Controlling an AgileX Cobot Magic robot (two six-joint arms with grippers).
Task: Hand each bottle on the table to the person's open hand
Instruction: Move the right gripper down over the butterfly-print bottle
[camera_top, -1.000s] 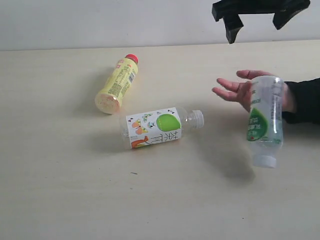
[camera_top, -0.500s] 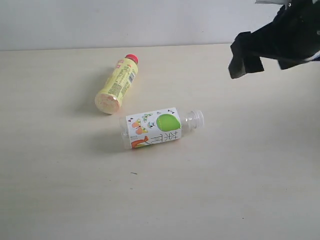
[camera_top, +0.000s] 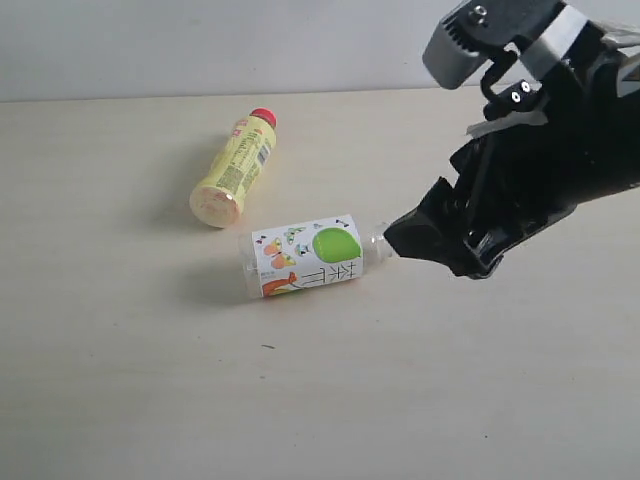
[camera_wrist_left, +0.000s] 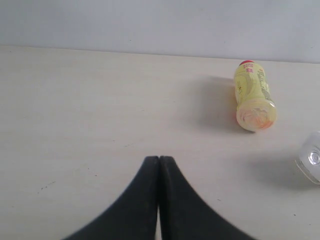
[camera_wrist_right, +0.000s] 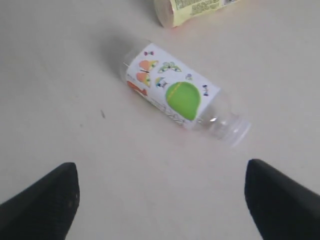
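The right claw (camera_wrist_right: 160, 172) is held over the table (camera_top: 140, 380) with its fingers spread wide. The fruit-label bottle (camera_wrist_right: 172, 92) is seen lying just ahead of it, neck end nearest, and the yellow bottle (camera_top: 233, 168) farther beyond. The left claw (camera_wrist_left: 159, 167) is pressed closed, holding nothing.

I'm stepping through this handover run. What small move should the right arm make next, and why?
Probably lower the open right gripper over the fruit-label bottle so it straddles the body. The bottle lies on its side on the table, just ahead of the gripper, whose jaws stand wide apart with nothing between them.
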